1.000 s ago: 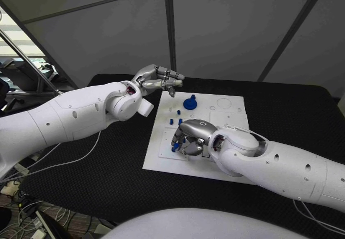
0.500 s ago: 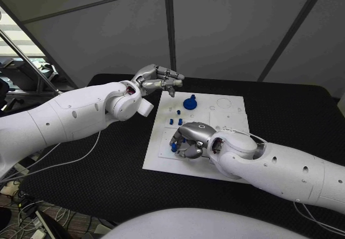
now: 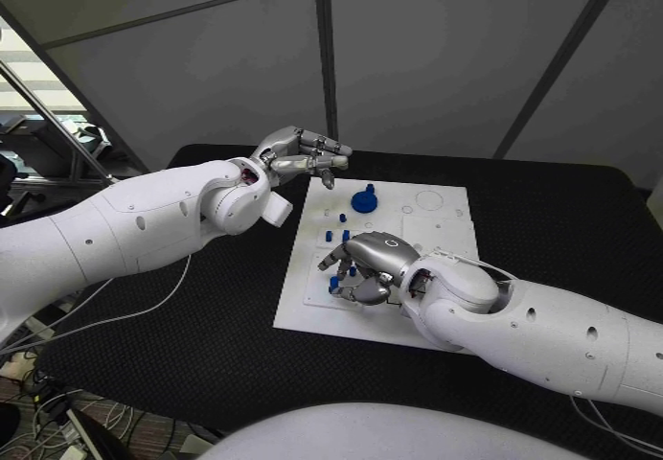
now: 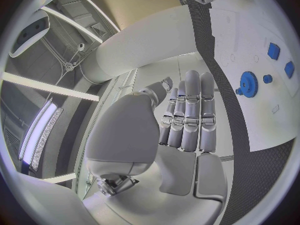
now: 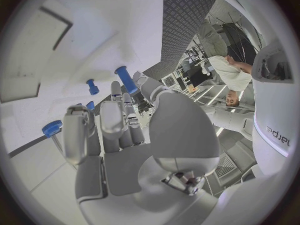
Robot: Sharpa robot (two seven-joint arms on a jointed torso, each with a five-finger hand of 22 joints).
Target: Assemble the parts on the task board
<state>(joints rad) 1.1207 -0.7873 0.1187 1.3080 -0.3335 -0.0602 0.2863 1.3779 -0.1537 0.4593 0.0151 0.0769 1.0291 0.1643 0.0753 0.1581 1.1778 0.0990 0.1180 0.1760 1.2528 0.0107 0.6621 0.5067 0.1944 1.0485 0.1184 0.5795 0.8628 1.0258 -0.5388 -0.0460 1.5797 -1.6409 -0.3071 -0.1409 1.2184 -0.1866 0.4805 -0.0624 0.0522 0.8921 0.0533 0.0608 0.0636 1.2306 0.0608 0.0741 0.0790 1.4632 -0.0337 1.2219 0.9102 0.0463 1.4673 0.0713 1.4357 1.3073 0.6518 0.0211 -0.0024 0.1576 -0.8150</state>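
While over task board point(image 3: 415, 321) | right hand point(image 3: 371, 266) opens near blue peg point(image 5: 126, 80) | left hand point(image 3: 307, 153) curled (empty)

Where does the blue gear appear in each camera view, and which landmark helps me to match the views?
Head view: the blue gear stands at the far end of the task board, near the left hand.
Left wrist view: the gear lies on the board, beyond the fingers.
Right wrist view: I cannot find it.
Shared landmark: the white task board.
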